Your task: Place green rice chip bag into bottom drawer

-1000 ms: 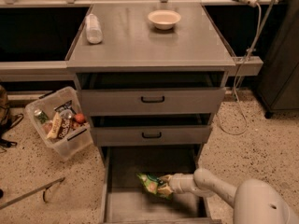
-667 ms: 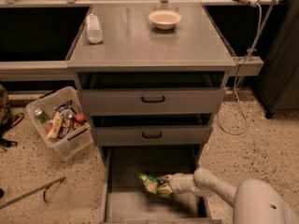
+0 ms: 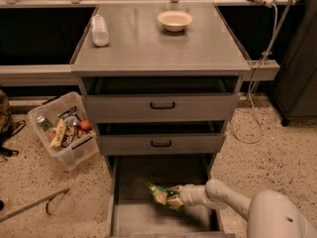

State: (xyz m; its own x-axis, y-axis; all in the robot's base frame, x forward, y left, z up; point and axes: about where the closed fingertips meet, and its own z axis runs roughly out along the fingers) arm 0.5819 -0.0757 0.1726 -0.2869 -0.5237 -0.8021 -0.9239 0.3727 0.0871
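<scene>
The green rice chip bag (image 3: 161, 195) is crinkled green foil with beige chip pictures. It sits low inside the open bottom drawer (image 3: 132, 218), near the drawer's middle. My gripper (image 3: 176, 196) reaches in from the right on a white arm and is opening at the bag's right end. The bag looks to be at or just above the drawer floor; I cannot tell if it touches. The fingertips are hidden by the bag.
Two upper grey drawers (image 3: 162, 105) with black handles stand slightly open above. A beige bowl (image 3: 174, 20) and a plastic bottle (image 3: 100, 30) lie on the cabinet top. A clear bin (image 3: 64, 129) of snacks stands on the floor at left. A power strip cable (image 3: 257, 58) hangs at right.
</scene>
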